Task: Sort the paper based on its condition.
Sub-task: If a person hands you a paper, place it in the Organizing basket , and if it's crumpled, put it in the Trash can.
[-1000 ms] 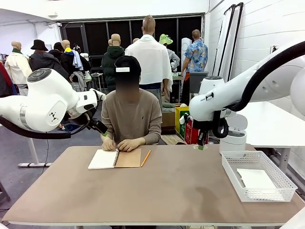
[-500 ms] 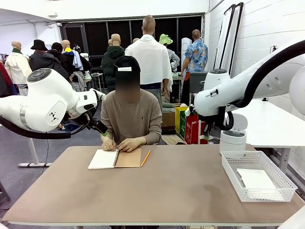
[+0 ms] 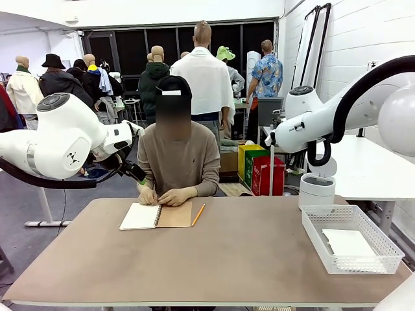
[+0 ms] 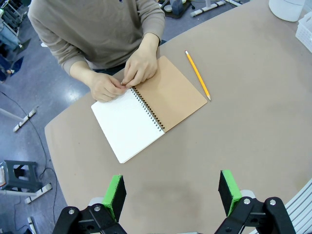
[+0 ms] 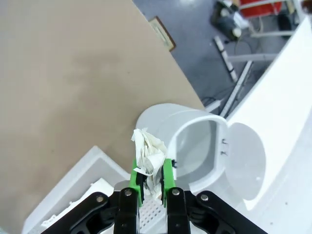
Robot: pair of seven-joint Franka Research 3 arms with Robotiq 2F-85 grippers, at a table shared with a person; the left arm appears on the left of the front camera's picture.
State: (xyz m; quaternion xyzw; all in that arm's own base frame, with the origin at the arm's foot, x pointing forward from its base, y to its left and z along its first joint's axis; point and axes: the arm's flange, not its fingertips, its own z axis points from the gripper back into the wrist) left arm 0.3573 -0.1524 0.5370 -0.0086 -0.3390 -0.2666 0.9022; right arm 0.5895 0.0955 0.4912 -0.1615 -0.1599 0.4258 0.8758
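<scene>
Crumpled white paper (image 5: 147, 156) is sitting pinched between the green pads of the right gripper (image 5: 150, 183), whose jaws are clamping tight on it, above the white plastic mesh basket (image 3: 382, 256) and just beside the white round bin (image 5: 195, 146) with its lid swung open. Inside the basket, flat white sheets (image 3: 348, 243) are lying on the floor of it. In the front view the basket is resting on the brown tabletop (image 3: 233, 259), and the bin is standing just behind the basket's far rim.

Well to the left of the basket, an open spiral-bound notebook with a brown cardboard cover (image 4: 146, 109) is lying near the tabletop's far edge, and the person's two hands (image 4: 124, 78) are working at its top corner by the spiral. A yellow pencil (image 4: 197, 75) is lying just beside the notebook, on the side towards the basket, not touching it.

The left gripper (image 4: 170, 192) is hanging over the tabletop on the near side of the notebook, its jaws standing wide apart with nothing between them.
</scene>
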